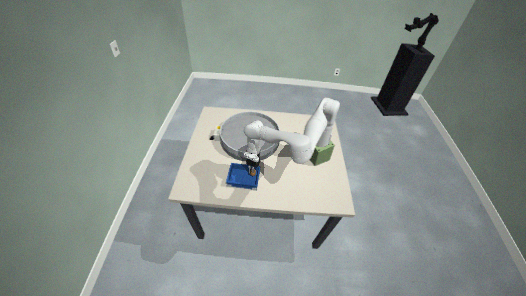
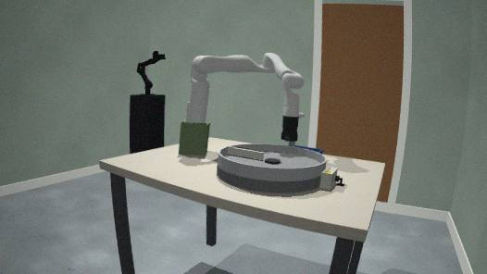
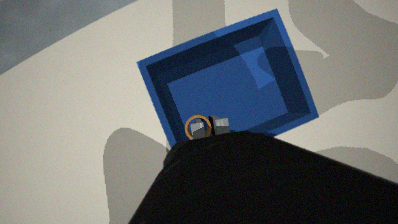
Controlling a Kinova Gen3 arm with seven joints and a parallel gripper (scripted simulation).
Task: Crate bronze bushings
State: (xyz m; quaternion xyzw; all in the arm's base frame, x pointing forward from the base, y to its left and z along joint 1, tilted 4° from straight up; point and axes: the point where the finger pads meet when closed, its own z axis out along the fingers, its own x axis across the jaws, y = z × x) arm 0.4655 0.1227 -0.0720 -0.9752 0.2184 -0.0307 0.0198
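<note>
"Where's the bronze bushing (image 1: 253, 173) (image 3: 187, 128)?"
"At the near side of the blue crate (image 1: 243, 187) (image 2: 311, 149) (image 3: 298, 66). The gripper (image 1: 252, 169) (image 2: 291, 143) (image 3: 206, 124) pinches its wall, one finger inside."
"What now?"
"It's putting-in time. Get it low, inside the edge, then let go."

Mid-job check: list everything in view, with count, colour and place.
table: 1, cream top, dark legs, mid-room
turning table: 1, grey, on the table
divider bar: 1, pale, inside the turning table
disc: 1, dark, inside the turning table
control box: 1, pale, beside the turning table
crate: 1, blue, on the table
bushing: 1, bronze, in the claw
steel bushings: none I can make out
pedestal: 1, black, near a wall, small black arm on top
wall plates: 2, white
door: 1, brown
base block: 1, green, under the arm
arm: 1, white
claw: 1, black, grey fingers, shut on the bushing
</note>
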